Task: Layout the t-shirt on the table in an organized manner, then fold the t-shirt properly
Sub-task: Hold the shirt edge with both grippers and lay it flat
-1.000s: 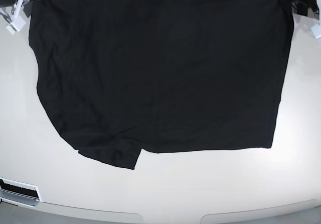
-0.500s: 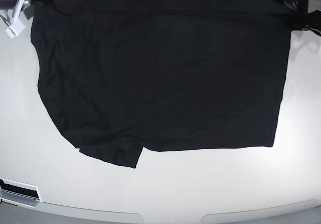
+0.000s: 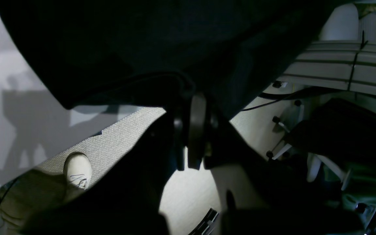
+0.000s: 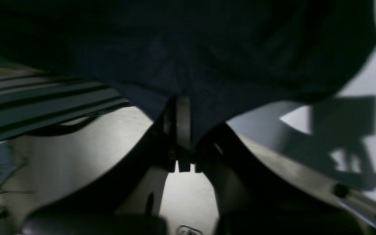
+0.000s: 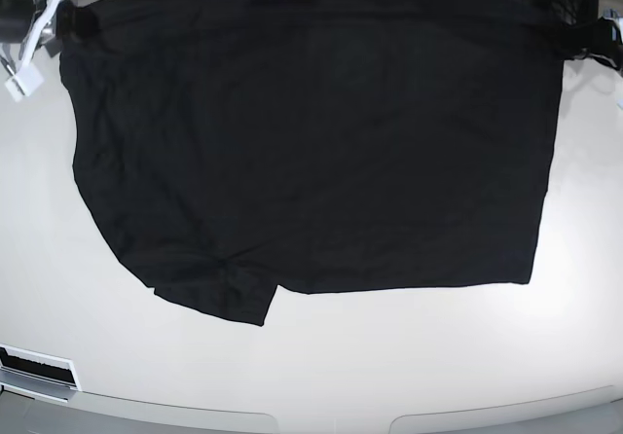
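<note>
You have the table [image 5: 321, 366] filling the base view, white and glossy. The t-shirt [image 5: 311, 132] covers most of its far half, spread wide and mostly flat, with one corner doubled over at the near left edge. Its far edge runs to the top of the view, where cables and dark gear crowd just behind it.

The right gripper [image 4: 183, 107] is clamped on the shirt's edge, cloth draped over the jaws and hiding most of the table beyond. The left gripper [image 3: 196, 107] is likewise clenched on a bunched edge of the shirt. In the left wrist view a pale shoe [image 3: 77, 169] stands on the floor beside the table; the green shape at the right is probably clothing.
</note>
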`<action>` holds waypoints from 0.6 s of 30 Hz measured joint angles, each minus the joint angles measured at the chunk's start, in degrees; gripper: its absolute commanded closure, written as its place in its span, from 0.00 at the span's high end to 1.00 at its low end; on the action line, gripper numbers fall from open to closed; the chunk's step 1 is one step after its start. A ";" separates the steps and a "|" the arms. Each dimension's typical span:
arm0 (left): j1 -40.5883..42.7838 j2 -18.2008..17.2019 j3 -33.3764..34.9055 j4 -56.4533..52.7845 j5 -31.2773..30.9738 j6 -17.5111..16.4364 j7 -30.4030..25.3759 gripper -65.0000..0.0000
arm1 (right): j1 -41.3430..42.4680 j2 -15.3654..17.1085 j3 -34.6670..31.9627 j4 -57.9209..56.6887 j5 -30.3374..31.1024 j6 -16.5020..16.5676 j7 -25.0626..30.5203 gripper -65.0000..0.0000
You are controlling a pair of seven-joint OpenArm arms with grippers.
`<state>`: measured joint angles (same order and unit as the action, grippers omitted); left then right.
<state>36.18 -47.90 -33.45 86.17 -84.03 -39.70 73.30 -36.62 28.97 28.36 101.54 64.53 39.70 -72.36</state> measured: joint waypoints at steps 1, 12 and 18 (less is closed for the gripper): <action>0.00 0.02 0.00 0.00 -0.02 0.00 -0.52 0.00 | 0.59 -0.46 0.02 -0.02 -0.96 0.00 0.22 0.00; -7.04 1.55 0.00 -0.04 6.71 0.00 -3.91 0.00 | 1.42 -2.64 -0.04 -0.02 -6.08 0.00 4.04 0.00; -7.63 1.55 0.00 -0.07 8.37 0.00 -4.94 0.00 | 3.45 -2.67 -0.04 -0.02 -6.08 -1.18 5.31 0.00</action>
<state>28.56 -46.35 -33.45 86.11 -75.66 -39.70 68.36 -33.17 26.30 28.32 101.51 58.46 38.52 -67.05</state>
